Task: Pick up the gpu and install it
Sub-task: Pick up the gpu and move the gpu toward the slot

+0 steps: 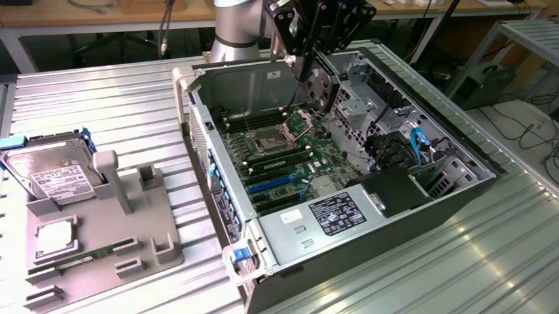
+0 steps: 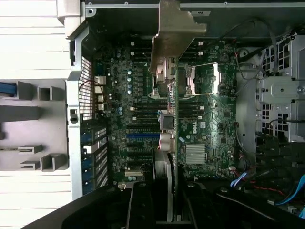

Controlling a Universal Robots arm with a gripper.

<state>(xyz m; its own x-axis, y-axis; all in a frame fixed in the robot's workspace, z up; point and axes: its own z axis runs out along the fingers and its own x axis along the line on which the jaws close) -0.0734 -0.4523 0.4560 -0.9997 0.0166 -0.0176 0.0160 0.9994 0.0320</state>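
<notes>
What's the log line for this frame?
jaws: shut on graphics card | card: hanging over motherboard | case: open | seated: not yet

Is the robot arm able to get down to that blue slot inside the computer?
Probably yes. The computer case is open on top, and the gripper, jaws shut on the gpu, hangs over the motherboard. Nothing appears to lie between it and the blue slot.

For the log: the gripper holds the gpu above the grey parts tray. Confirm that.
Not right. The gripper holds the gpu above the motherboard inside the open computer case, not above the grey parts tray, as the wrist view shows.
</notes>
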